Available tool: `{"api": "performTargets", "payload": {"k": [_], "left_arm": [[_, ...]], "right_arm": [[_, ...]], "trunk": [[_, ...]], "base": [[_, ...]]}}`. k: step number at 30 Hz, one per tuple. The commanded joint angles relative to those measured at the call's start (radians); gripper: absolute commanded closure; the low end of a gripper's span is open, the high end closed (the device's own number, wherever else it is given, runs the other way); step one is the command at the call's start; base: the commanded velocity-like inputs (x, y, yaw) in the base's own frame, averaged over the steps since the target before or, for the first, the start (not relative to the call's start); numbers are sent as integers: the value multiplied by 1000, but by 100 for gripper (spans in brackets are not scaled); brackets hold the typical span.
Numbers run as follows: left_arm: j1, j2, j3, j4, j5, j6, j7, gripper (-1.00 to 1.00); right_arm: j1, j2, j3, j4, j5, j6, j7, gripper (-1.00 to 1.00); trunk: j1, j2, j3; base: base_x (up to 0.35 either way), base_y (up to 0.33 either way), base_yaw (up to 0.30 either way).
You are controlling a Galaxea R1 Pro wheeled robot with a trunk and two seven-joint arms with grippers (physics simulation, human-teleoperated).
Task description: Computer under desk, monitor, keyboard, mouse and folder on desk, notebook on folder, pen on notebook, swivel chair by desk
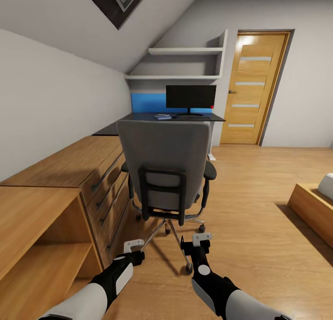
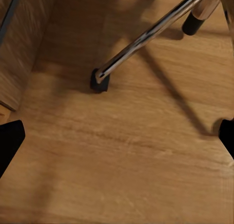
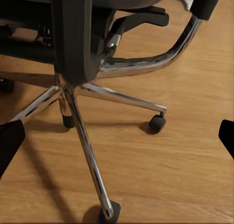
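Observation:
The swivel chair stands just ahead with its grey back toward me, hiding its seat. Beyond it is the black desk with the monitor on it. A small flat pale item lies left of the monitor's stand, too small to identify. The keyboard, mouse, folder, notebook, pen and computer cannot be made out. My left gripper and right gripper hang open and empty low behind the chair. The left wrist view has a chrome chair leg below open fingers. The right wrist view looks at the star base.
An oak drawer chest and an oak shelf unit line the left wall. Wall shelves hang above the desk, and a wooden door is at the back right. A low wooden bed frame sits right.

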Motion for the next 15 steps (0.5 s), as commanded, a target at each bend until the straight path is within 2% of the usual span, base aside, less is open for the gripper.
{"api": "performTargets", "payload": {"k": [1, 3, 9, 15], "left_arm": [[0, 1, -9, -2, 9, 6, 7, -100], [0, 1, -9, -2, 9, 6, 7, -100], [0, 2, -9, 1, 10, 5, 7, -100], [0, 2, -10, 4, 9, 5, 7, -100]], "right_arm": [[-1, 0, 9, 2, -10, -5, -4, -100], [0, 0, 9, 4, -9, -6, -4, -100], [1, 0, 8, 4, -8, -7, -3, -100], [2, 0, 9, 4, -8, -7, -2, -100]], "trunk": [[4, -8, -4], [11, -22, -10], [11, -22, -10], [11, -22, -10]], "base": [[0, 0, 0], [0, 0, 0], [16, 0, 0], [230, 0, 0]]}}
